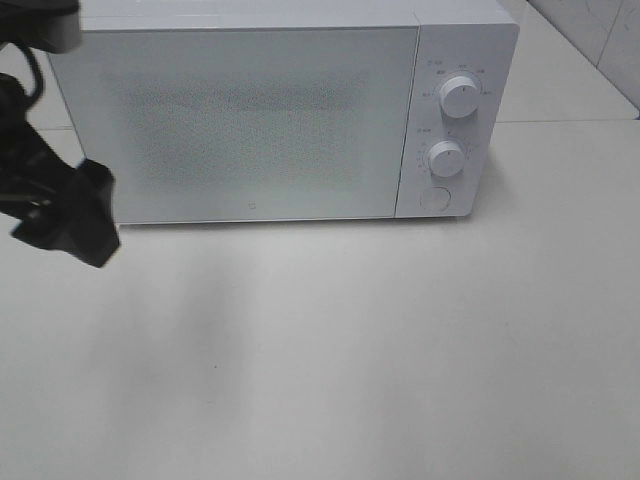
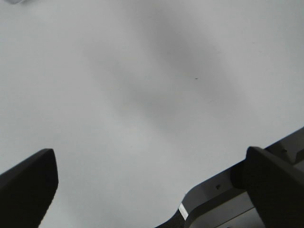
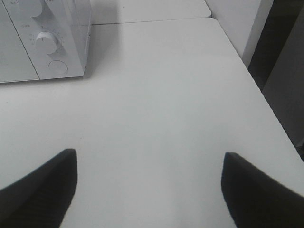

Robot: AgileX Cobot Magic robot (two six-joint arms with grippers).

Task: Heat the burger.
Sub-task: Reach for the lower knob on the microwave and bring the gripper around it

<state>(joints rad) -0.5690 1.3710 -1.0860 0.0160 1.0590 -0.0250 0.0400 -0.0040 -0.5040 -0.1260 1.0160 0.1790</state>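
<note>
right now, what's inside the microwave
The microwave door is shut. Its speckled window shows only a dim darker patch with no clear shape, so the contents are covered and cannot be made out.

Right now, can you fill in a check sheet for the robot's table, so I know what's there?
Surface: white table, one tiny dark speck on it.
Job's things: burger not seen in any view; white microwave stands at the back, door shut, inside too hazy to tell.
Clutter: nothing seen.
Grippers: left gripper open, holding nothing, over the table; right gripper open, holding nothing, over the table.
Cables: a black cable loops beside the left arm.
Surroundings: tiled wall behind on the right; a dark gap past the table's edge in the right wrist view.
</note>
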